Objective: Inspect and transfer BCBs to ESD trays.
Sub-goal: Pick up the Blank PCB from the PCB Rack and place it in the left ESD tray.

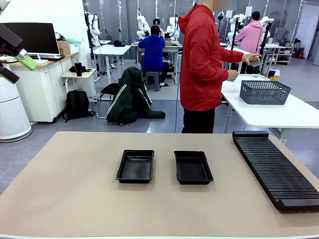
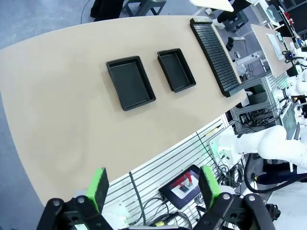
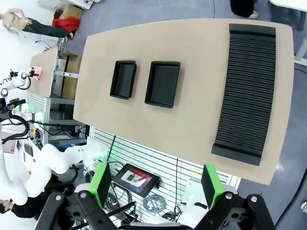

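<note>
1. Front view: the left gripper (image 1: 17, 68) hangs tilted at the upper left edge, high above the table (image 1: 75, 194). One green pad shows on it.
2. In the left wrist view the left gripper (image 2: 153, 189) looks down past the table's near edge. Its jaws are spread wide with nothing between them.
3. The right gripper (image 3: 156, 184) is released the same way, wide apart and holding nothing, well back from the table's near edge.
4. The two ESD trays (image 1: 135, 166) lie side by side, apart, at mid-table, with their black floors bare.
5. A long black ribbed rack (image 1: 274, 169) lies along the right side.
6. A person in a red hoodie (image 1: 202, 64) stands at the far side, turned right toward a white side table (image 1: 279, 113) that bears a grey mesh basket (image 1: 264, 92).
7. The person's hand (image 1: 250, 58) is stretched out over a flat green piece (image 1: 255, 63), too small to identify.
8. Behind are desks, a monitor and seated people.
</note>
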